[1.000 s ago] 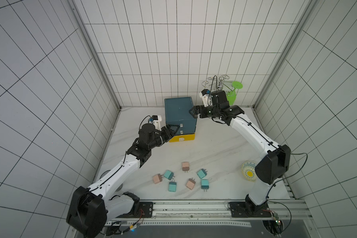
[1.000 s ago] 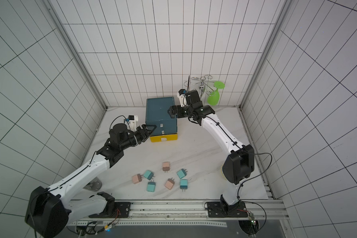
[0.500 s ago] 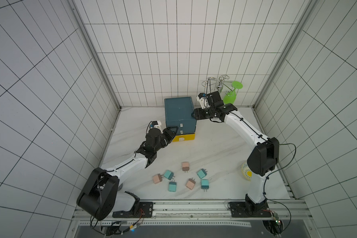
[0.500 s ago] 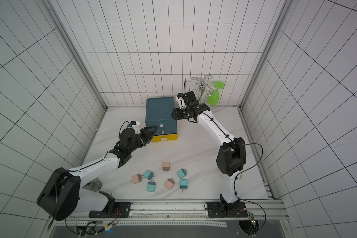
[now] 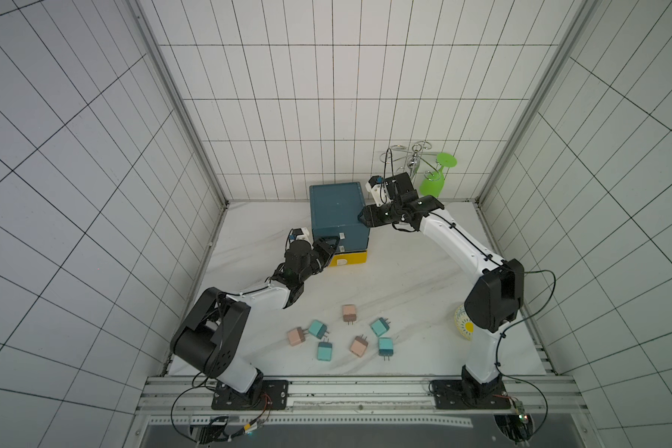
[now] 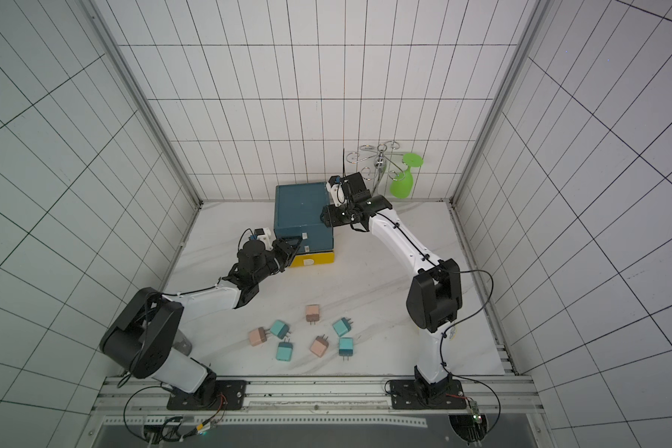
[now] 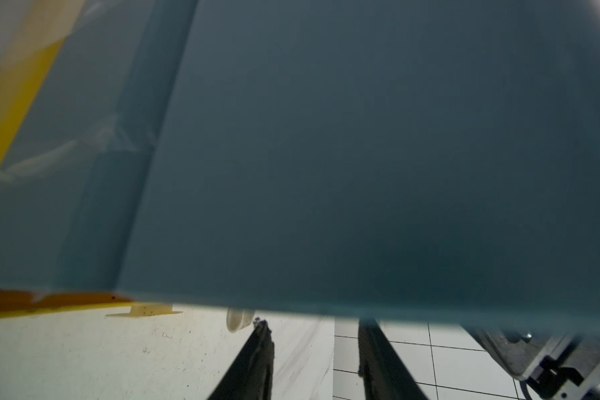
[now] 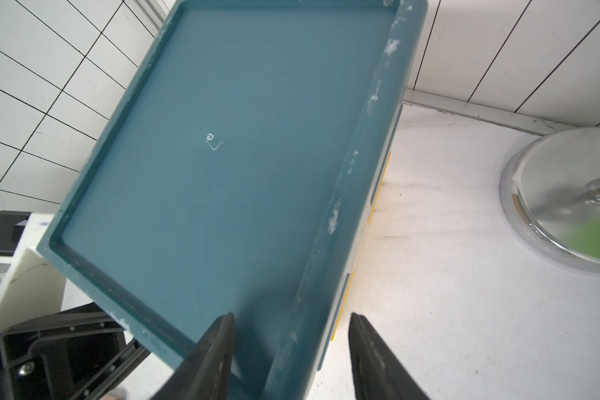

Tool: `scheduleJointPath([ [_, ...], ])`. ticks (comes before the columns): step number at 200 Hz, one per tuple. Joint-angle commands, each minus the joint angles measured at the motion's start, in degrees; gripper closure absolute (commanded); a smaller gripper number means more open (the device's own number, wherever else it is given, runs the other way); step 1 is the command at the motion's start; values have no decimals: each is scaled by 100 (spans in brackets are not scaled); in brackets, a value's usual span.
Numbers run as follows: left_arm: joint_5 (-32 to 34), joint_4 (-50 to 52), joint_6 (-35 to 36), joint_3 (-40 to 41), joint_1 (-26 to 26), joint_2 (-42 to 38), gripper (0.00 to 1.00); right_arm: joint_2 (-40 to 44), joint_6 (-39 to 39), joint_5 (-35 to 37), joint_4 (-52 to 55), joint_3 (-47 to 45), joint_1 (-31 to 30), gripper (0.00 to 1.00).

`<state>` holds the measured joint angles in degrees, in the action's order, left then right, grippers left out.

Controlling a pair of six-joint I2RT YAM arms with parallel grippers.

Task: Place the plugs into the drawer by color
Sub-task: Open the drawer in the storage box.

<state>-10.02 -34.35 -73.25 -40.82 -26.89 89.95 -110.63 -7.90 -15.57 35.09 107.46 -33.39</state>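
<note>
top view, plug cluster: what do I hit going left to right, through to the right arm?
leftmost pinkish-tan plug → near-left teal plug → near pinkish-tan plug → rightmost teal plug → yellow-patterned round thing, partly behind the arm. The rest overlap sideways and are skipped.

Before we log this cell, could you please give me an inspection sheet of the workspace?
Surface: white marbled table.
Job's things: four teal plugs and three tan plugs lie loose near the front; cabinet at the back, yellow drawer at its foot.
Clutter: green glass hanging on rack; patterned round thing behind the right arm.
Grippers: left gripper jaws apart at cabinet's front corner; right gripper straddles cabinet's top edge, grip unclear.
Cables: black cables along both arms; wires at the base rail.
Surroundings: tiled walls.
</note>
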Motion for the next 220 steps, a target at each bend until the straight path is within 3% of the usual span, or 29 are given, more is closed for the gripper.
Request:
scheduleJointPath([
  [1, 5, -715, -143, -157, -111, 126, 52, -51, 92, 28, 182, -47, -8, 45],
  [38, 611, -145, 45, -78, -264, -327, 47, -62, 98, 32, 191, -71, 30, 48],
  [85, 320, -486, -72, -281, -297, 64, 49, -169, 78, -57, 244, 3, 79, 48],
  [106, 163, -629, -140, -415, -293, 307, 65, -189, 69, -77, 255, 3, 90, 49],
  [136, 211, -455, -45, -547, -333, 332, 68, -180, 76, -86, 256, -3, 103, 49],
  [157, 123, -368, -7, -708, -321, 450, 87, -196, 76, -94, 260, 3, 98, 50],
  [167, -9, -454, -16, -733, -316, 535, 100, -205, 78, -88, 261, 4, 102, 50],
  [192, -345, -599, -48, -617, -193, 534, 100, -222, 71, -59, 261, -6, 120, 50],
  [220, -613, -358, 45, -177, -94, -141, 100, -231, 0, -42, 261, 14, 139, 51],
])
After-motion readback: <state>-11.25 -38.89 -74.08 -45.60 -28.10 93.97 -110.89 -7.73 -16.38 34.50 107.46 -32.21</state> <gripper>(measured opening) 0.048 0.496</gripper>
